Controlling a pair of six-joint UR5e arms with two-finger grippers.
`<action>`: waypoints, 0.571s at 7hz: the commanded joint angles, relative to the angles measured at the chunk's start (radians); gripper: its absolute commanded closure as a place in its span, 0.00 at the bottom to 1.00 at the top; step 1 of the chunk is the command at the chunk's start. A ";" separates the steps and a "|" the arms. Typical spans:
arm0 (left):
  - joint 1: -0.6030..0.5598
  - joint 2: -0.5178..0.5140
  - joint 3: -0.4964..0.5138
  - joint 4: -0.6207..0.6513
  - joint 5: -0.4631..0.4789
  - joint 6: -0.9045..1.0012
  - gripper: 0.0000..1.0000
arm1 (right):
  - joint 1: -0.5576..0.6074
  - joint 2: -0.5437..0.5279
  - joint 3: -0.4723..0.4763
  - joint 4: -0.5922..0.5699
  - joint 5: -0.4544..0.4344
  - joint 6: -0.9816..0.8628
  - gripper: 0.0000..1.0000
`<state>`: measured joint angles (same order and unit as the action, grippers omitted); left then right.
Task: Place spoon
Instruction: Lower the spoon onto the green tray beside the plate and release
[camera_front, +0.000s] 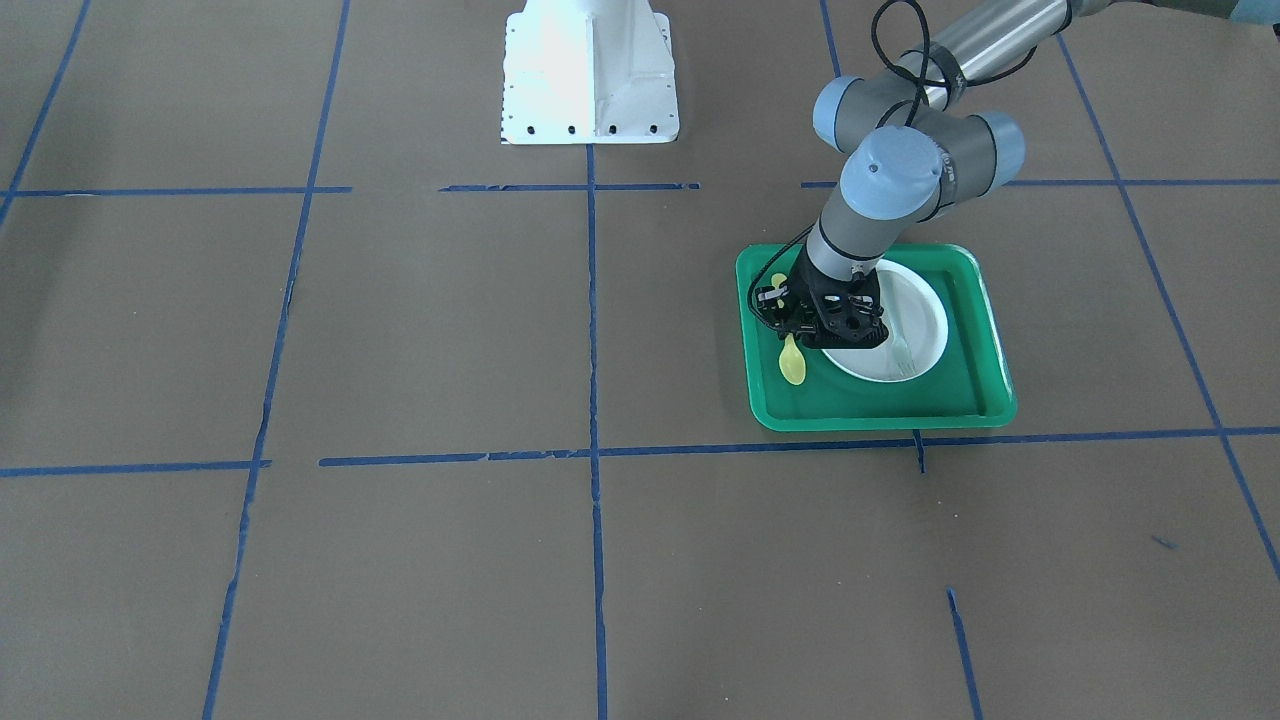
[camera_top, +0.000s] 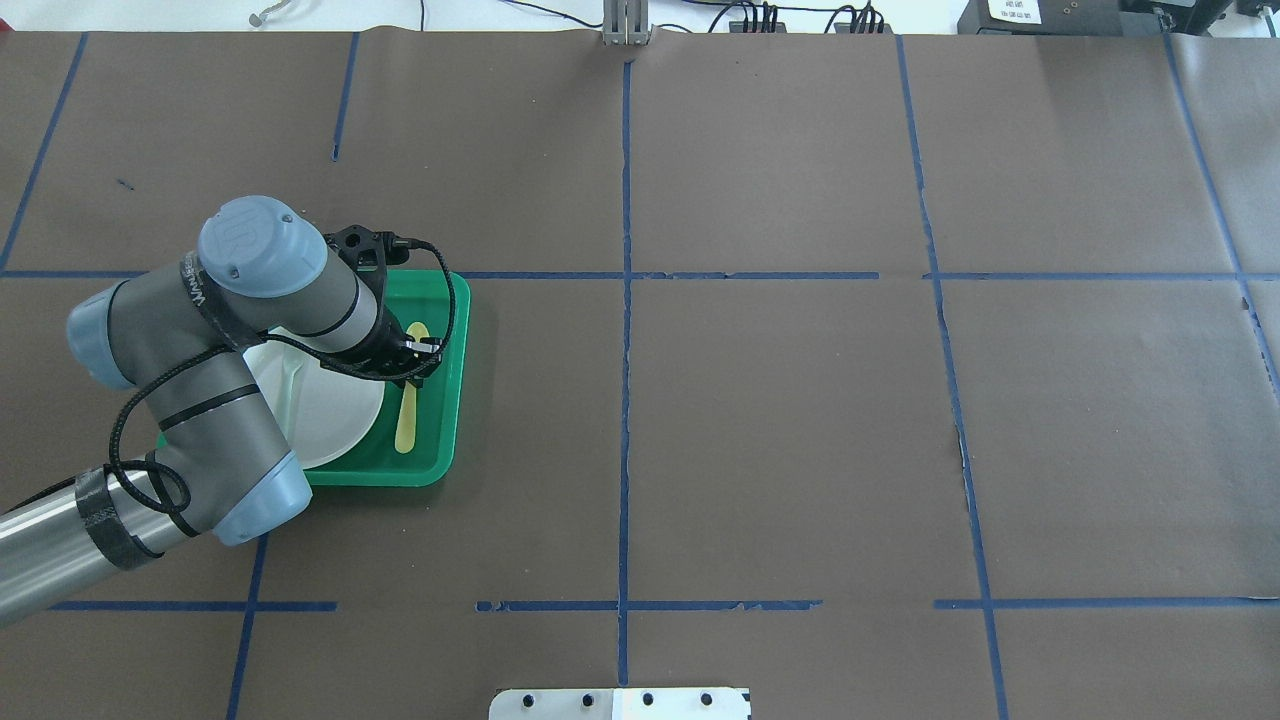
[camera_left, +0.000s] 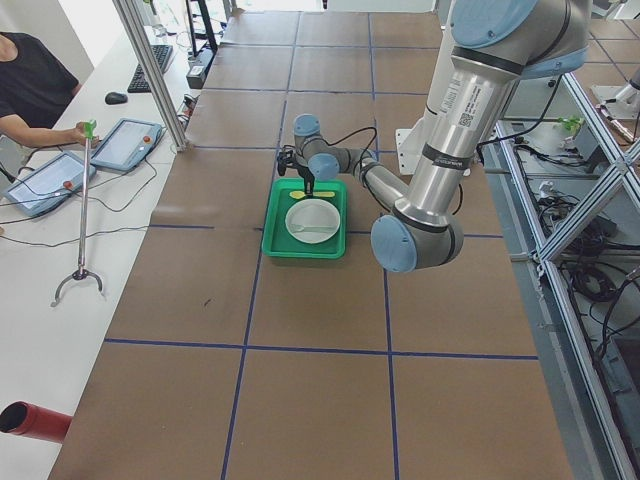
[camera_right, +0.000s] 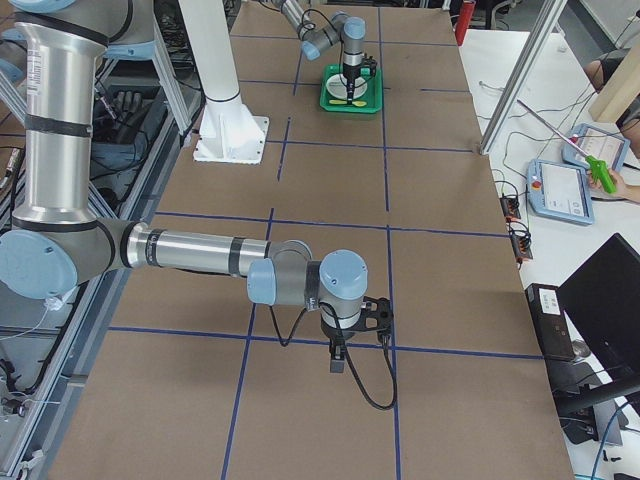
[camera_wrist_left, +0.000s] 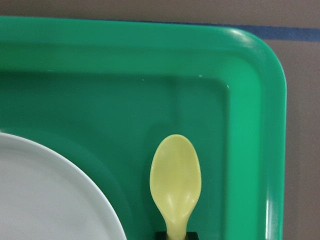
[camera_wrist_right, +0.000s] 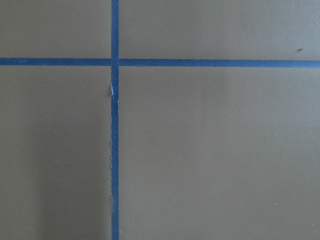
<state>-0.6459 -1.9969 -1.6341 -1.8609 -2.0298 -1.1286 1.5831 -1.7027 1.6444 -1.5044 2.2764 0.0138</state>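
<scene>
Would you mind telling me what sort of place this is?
Most likely a robotics lab: a table gridded with blue tape, an operator beside tablets, and aluminium framing around the cell.

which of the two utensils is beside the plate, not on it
The yellow spoon: it sits over the green tray floor next to the white plate, at the left gripper. The pale fork lies on the plate.

The green tray (camera_wrist_left: 150, 55) looked glossy plastic; the yellow spoon (camera_wrist_left: 175, 175) smooth plastic; the brown table cover (camera_wrist_right: 200, 150) matt paper.
</scene>
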 joint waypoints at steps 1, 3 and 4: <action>0.000 0.001 -0.001 -0.015 -0.001 0.001 0.59 | 0.000 0.000 0.000 0.000 0.000 0.000 0.00; -0.001 0.003 -0.010 -0.015 -0.003 0.000 0.57 | 0.000 0.000 0.000 0.000 0.000 -0.002 0.00; -0.012 0.007 -0.047 -0.006 -0.004 0.003 0.57 | 0.000 0.000 0.000 0.000 0.000 0.000 0.00</action>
<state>-0.6496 -1.9934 -1.6515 -1.8738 -2.0324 -1.1281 1.5830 -1.7027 1.6444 -1.5048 2.2764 0.0131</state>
